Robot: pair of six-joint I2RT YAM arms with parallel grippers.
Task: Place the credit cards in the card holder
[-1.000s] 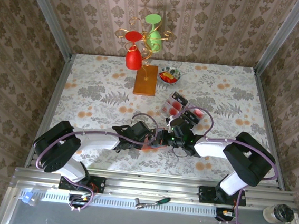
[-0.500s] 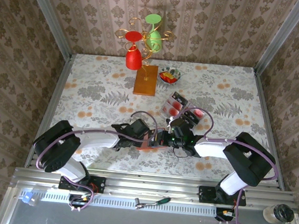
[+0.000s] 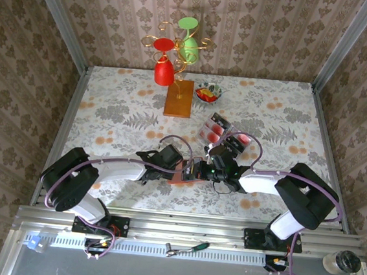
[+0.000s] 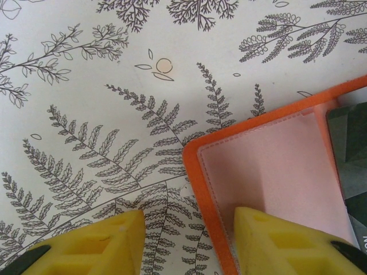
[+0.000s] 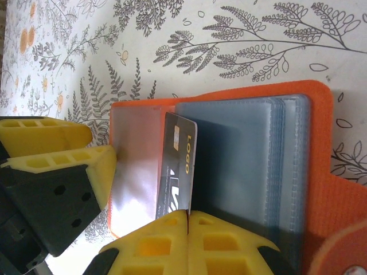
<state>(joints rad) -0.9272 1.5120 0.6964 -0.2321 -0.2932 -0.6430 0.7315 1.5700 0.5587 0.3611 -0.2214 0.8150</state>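
While in right gripper (image 5: 188,213), card (image 5: 179,160) (over holder (image 5: 321,143)).

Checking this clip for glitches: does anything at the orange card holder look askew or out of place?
Nothing spilled or damaged. One oddity: the black card, pinched in the right fingers, stands tilted on edge over the open card holder, between its pink pocket and clear sleeves, not yet slid in.
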